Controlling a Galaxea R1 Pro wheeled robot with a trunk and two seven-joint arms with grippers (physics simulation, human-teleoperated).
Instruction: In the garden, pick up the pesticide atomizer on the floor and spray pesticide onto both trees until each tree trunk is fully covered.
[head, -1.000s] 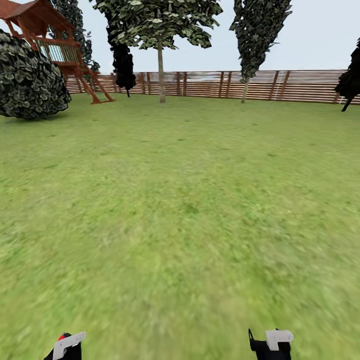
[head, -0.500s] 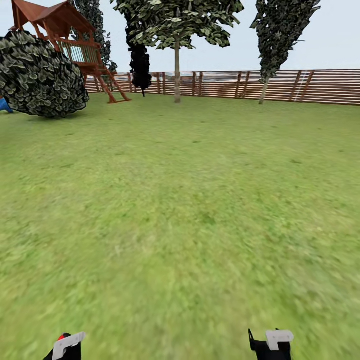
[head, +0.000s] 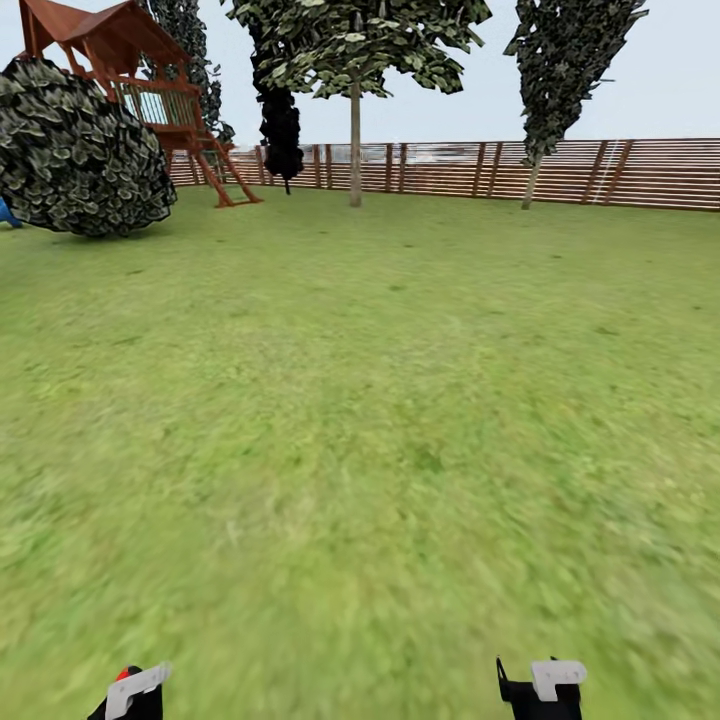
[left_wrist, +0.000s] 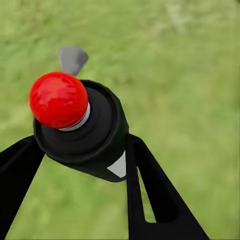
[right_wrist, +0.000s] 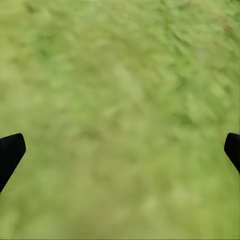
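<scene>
My left gripper (left_wrist: 82, 150) is shut on the pesticide atomizer (left_wrist: 95, 137), a dark bottle with a red tip (left_wrist: 58, 99) and a white patch (left_wrist: 119, 166); black fingers (left_wrist: 150, 195) press both its sides. In the head view the left gripper (head: 130, 695) sits at the bottom edge with the red tip (head: 122, 674) peeking out. My right gripper (head: 540, 690) is open over grass, its fingertips (right_wrist: 10, 155) far apart. Two trees stand far ahead by the fence, one tree trunk (head: 355, 145) near the middle and a thinner one (head: 529, 182) to its right.
Green lawn (head: 360, 420) stretches from me to the brown slat fence (head: 450, 168). A big round bush (head: 80, 150) and a wooden playhouse (head: 120, 60) stand at the back left, with a dark tree (head: 280, 125) beside them.
The whole head view has slid right and a bit nearer, so the camera turned left and advanced. Both grippers hold the same pose, the left still gripping the atomizer.
</scene>
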